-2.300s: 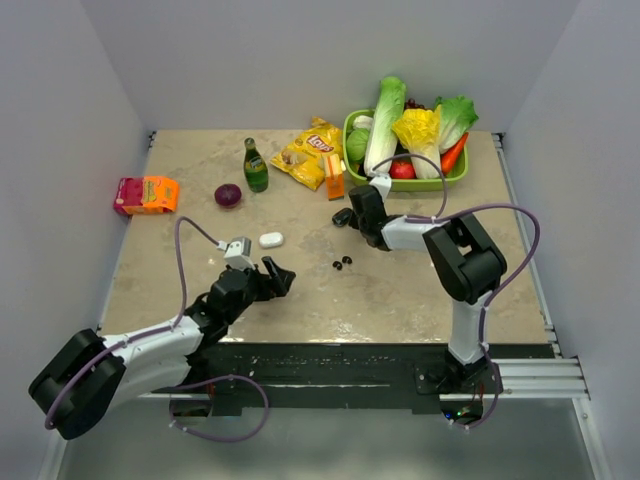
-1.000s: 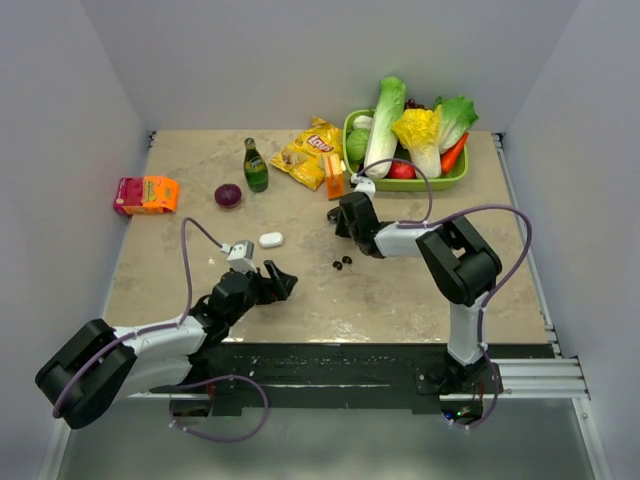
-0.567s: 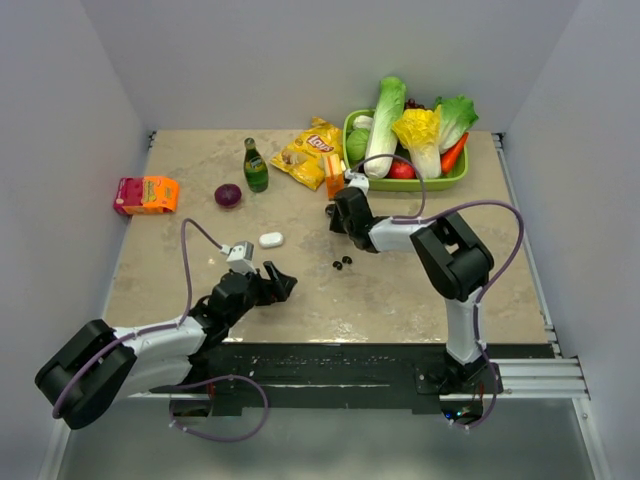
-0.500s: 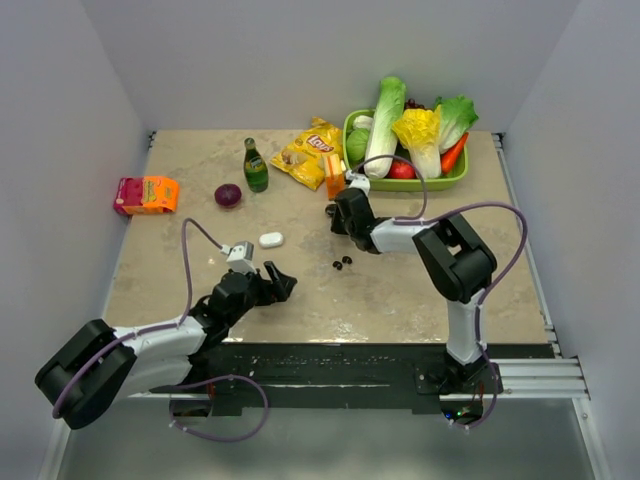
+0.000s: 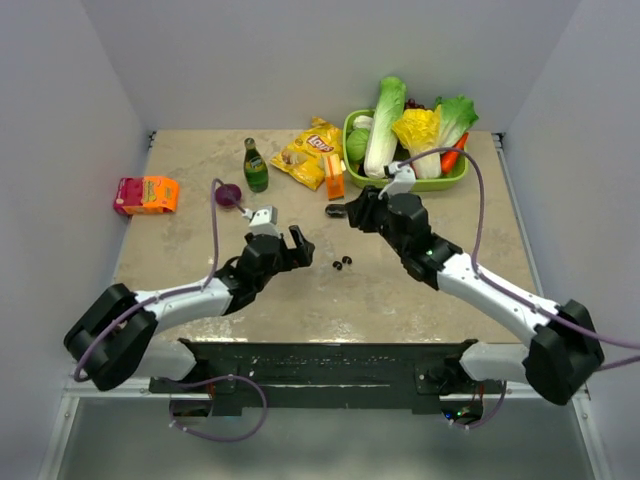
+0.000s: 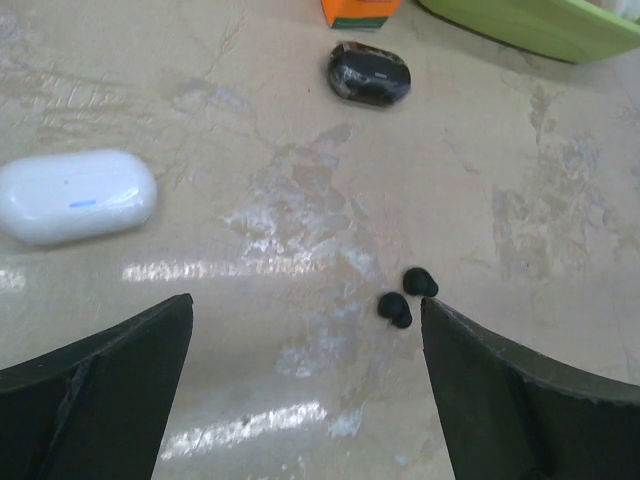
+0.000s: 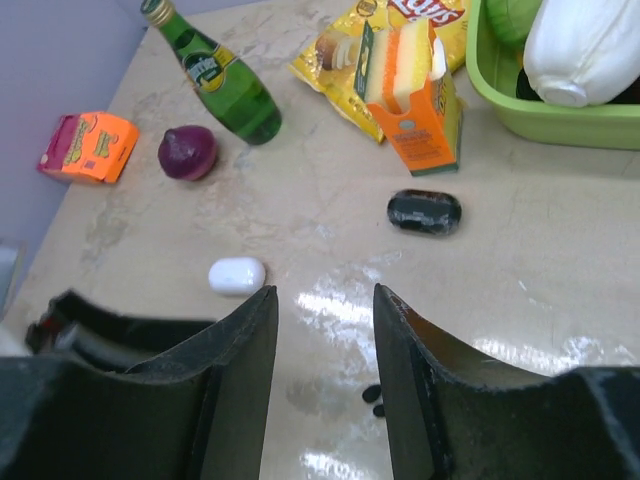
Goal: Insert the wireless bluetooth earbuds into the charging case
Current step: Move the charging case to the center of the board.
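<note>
Two black earbuds [image 6: 408, 297] lie side by side on the table, just inside the right fingertip of my open left gripper [image 6: 305, 302]. They also show as black earbuds [image 5: 342, 263] in the top view and low between my right fingers as black earbuds [image 7: 373, 397]. A closed black charging case [image 6: 369, 73] lies beyond them, near the orange box. A closed white charging case [image 6: 75, 195] lies to the left. My left gripper [image 5: 298, 243] is empty. My right gripper [image 5: 356, 216] hovers open and empty next to the black case [image 5: 335, 211], above the table in the right wrist view [image 7: 325, 291].
A green basket [image 5: 405, 184] of vegetables stands at the back right. An orange box [image 5: 333, 176] and a chips bag [image 5: 308, 152] lie left of it. A green bottle [image 5: 255, 166], a red onion [image 5: 228, 195] and an orange-pink pack [image 5: 146, 194] sit at the back left.
My right gripper has opened, risen and drawn back from the black case. My left arm has swung forward and right toward the black earbuds, and its jaws have opened wider.
</note>
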Action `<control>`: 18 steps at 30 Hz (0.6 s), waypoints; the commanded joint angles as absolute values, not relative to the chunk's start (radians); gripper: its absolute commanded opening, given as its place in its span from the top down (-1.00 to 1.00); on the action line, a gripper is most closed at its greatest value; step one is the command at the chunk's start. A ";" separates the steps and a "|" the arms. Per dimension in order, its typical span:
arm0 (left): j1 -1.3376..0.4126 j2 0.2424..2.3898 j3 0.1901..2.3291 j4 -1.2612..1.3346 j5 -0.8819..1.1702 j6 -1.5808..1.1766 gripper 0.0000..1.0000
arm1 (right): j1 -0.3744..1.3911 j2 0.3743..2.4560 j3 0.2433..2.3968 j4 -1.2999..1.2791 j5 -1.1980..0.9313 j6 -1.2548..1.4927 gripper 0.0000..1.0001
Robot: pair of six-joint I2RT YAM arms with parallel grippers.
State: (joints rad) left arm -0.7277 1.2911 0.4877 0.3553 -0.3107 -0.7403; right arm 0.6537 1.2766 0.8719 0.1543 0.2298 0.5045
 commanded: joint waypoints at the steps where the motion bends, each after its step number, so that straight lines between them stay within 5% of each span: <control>1: -0.744 1.434 0.617 0.366 -0.436 -0.756 -1.00 | 0.680 1.129 0.781 0.038 0.268 0.459 0.07; 9: -0.741 1.669 0.831 0.429 -0.255 -0.667 -1.00 | 0.681 0.872 0.703 -0.069 0.258 0.439 0.05; 18: -0.798 1.963 1.249 0.017 -0.512 -0.742 -1.00 | 0.683 0.795 0.684 -0.103 0.219 0.437 0.00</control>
State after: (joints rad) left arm -0.7864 1.9076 1.1614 0.1692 -0.3870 -0.6971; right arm 0.6796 0.8013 0.7033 -0.0795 0.2424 0.4519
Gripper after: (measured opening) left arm 0.997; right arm 0.493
